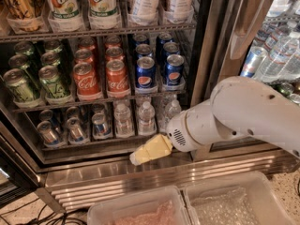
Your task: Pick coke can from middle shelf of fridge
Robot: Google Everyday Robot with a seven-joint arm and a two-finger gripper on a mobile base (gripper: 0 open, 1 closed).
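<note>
Two lanes of red coke cans (86,81) stand on the middle shelf (96,101) of the open fridge (206,55), with green cans (52,82) to their left and blue Pepsi cans (145,72) to their right. The two front coke cans stand upright at the shelf edge. My gripper (140,154), cream-coloured, sits at the end of the white arm (243,114). It hangs low in front of the fridge's bottom sill, below and right of the coke cans and well apart from them. It holds nothing.
Tall 7UP cans (101,3) fill the top rack. Small water bottles (146,117) and cans stand on the bottom rack. Two clear plastic bins (140,209) sit in front of the fridge. A glass door frame (248,27) and more bottles are at the right.
</note>
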